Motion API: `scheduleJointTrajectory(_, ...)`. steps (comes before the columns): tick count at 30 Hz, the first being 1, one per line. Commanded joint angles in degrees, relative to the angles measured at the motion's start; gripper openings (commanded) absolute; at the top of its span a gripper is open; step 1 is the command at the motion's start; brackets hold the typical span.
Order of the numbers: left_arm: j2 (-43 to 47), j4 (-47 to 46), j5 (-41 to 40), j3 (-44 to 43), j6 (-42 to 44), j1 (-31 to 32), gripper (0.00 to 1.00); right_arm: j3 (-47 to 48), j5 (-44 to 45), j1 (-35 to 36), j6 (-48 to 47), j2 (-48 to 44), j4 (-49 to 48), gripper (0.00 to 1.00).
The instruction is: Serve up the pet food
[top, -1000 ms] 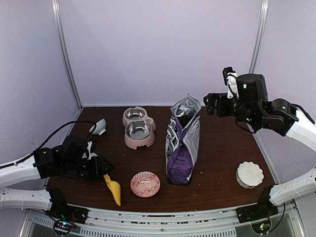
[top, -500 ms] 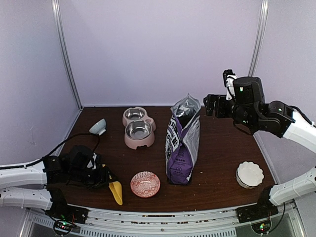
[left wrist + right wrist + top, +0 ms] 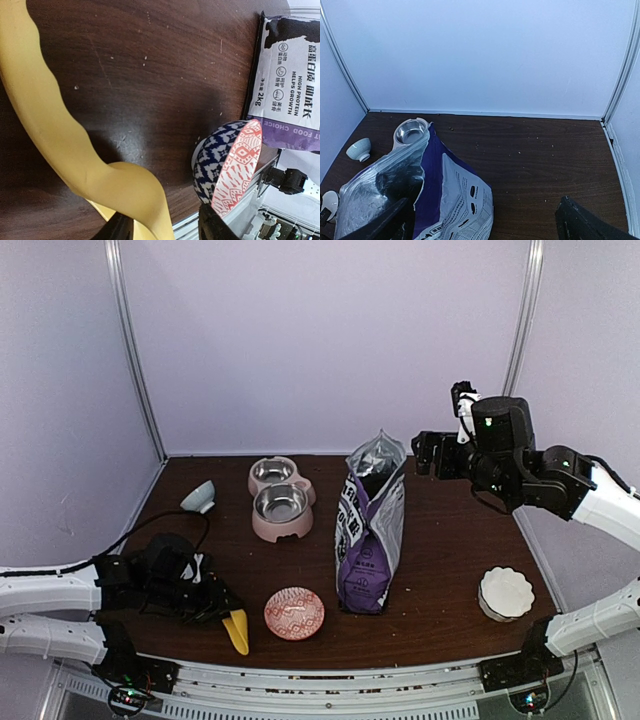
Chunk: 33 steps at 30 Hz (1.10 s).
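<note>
Dark wooden table (image 3: 440, 540): the purple pet food bag (image 3: 370, 540) stands upright at its middle. Left gripper (image 3: 222, 606) straddles the yellow scoop (image 3: 237, 630), grip unclear; right gripper (image 3: 424, 453) hovers agape near the bag's top.

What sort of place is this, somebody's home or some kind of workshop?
Probably a robot test booth, not a home: plain lilac wall panels enclose one dark table, a left arm and right arm are mounted at its near edge, and a puppy food bag and double pet bowl look staged.
</note>
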<state>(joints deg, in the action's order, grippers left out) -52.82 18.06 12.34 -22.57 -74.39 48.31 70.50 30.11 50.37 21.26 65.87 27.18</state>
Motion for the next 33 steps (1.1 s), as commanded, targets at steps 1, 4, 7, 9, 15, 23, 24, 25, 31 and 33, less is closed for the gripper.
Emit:
scheduleJointTrajectory(1, -0.6, -2.5, 1.4, -0.7, -0.4, -0.4, 0.45, -0.1, 1.2, -0.2, 0.4, 0.0, -0.3, 1.00)
scheduleJointTrajectory(4, -0.5, -2.5, 1.5, -0.4, -0.7, -0.4, 0.41, 0.0, 1.2, -0.3, 0.5, 0.2, -0.3, 1.00)
scheduleJointTrajectory(7, -0.4, -2.8, 1.5, 0.0, -1.2, -0.4, 0.40, 0.0, 1.2, -0.3, 0.5, 0.3, -0.2, 1.00)
scheduleJointTrajectory(9, -0.5, -3.4, 1.6, 0.4, -1.5, -0.4, 0.39, 0.0, 1.2, -0.3, 0.5, 0.3, -0.2, 1.00)
scheduleJointTrajectory(15, -1.0, -6.3, 2.2, 2.0, -3.0, -0.3, 0.37, 0.1, 1.3, -0.3, 0.6, -0.1, -0.1, 1.00)
scheduleJointTrajectory(23, -1.7, -8.3, 2.7, 3.3, -4.2, -0.4, 0.30, 0.2, 1.4, -0.3, 0.7, -0.4, 0.3, 1.00)
scheduleJointTrajectory(24, -1.9, -8.5, 2.8, 3.3, -4.3, -0.4, 0.27, 0.2, 1.4, -0.3, 0.6, -0.4, 0.4, 1.00)
scheduleJointTrajectory(25, -1.9, -8.5, 2.9, 3.2, -4.3, -0.4, 0.24, 0.3, 1.5, -0.2, 0.7, -0.4, 0.4, 1.00)
scheduleJointTrajectory(31, -0.4, -7.5, 1.7, 2.9, -4.8, -0.4, 0.14, 0.4, 1.6, -0.2, 0.5, -0.6, 0.4, 1.00)
scheduleJointTrajectory(33, 0.3, -7.4, 0.9, 3.0, -5.5, -0.4, 0.12, 0.3, 1.7, -0.2, 0.5, -0.7, 0.3, 1.00)
